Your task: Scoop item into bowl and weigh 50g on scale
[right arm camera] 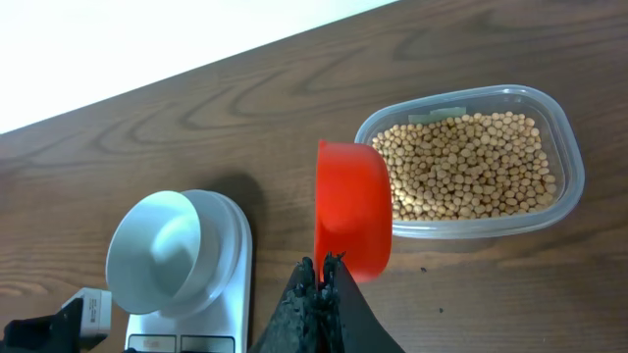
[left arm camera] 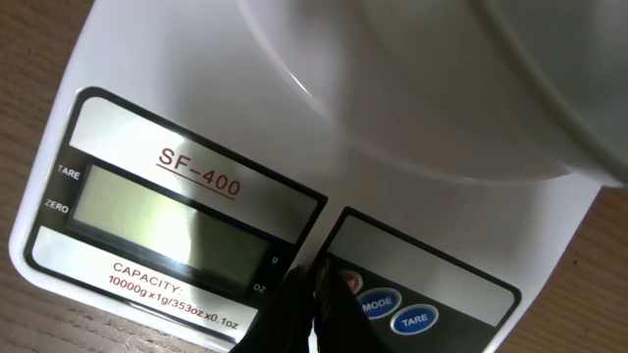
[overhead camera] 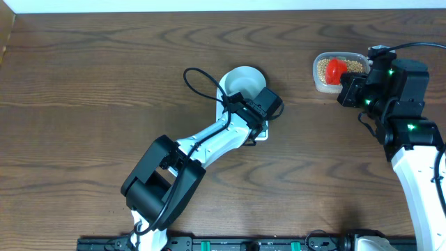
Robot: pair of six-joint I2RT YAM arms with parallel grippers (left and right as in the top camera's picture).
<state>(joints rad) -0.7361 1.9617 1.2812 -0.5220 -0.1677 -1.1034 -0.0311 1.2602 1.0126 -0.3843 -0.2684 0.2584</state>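
My right hand [right arm camera: 319, 270] grips the round red plastic scoop [right arm camera: 353, 211] right at the clear plastic tub [right arm camera: 567, 186] of small tan beans [right arm camera: 461, 162], and the pale round bowl [right arm camera: 157, 250] sits on the flat white scale [right arm camera: 234, 284] well off to its left, where my empty left hand [left arm camera: 312, 294] is pinched shut.

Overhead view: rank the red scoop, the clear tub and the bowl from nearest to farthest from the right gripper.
1. The red scoop: held in the right gripper, just ahead of it.
2. The clear tub: directly beneath the scoop, on the right side.
3. The bowl: far off to the left, near the middle.
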